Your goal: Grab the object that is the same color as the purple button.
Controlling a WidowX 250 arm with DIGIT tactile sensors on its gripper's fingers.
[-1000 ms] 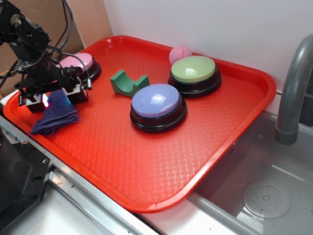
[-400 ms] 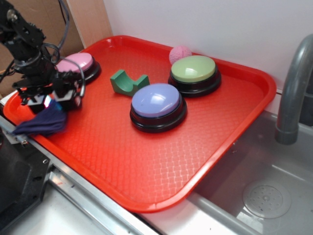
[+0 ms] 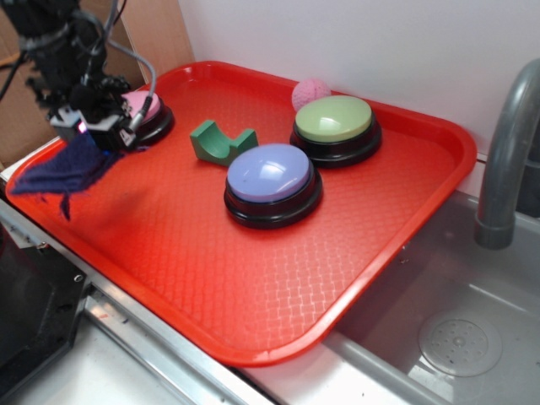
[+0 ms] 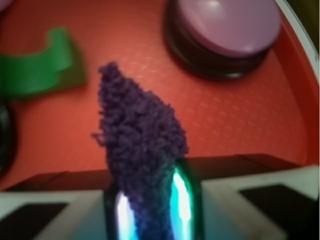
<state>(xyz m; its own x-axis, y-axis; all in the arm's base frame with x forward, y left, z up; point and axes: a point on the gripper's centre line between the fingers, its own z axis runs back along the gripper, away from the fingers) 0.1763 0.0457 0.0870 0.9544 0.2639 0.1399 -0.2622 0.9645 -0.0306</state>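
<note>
One purple cloth rag [image 4: 142,155] sits pinched in your gripper [image 3: 94,135], jaws closed on it, hanging above the red tray's [image 3: 253,295] left edge. Beyond: pink-domed button [image 4: 225,25], green arch block [image 3: 221,142], purple button [image 3: 272,175].

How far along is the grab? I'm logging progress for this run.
Done: the claw is shut on the purple cloth, the match for the purple button, with the cloth pinched between its fingers in the wrist view. In hand: the cloth hangs above the red tray, apparently clear of it. Left: little beyond holding it; the green block and pink ball sit untouched.
</note>
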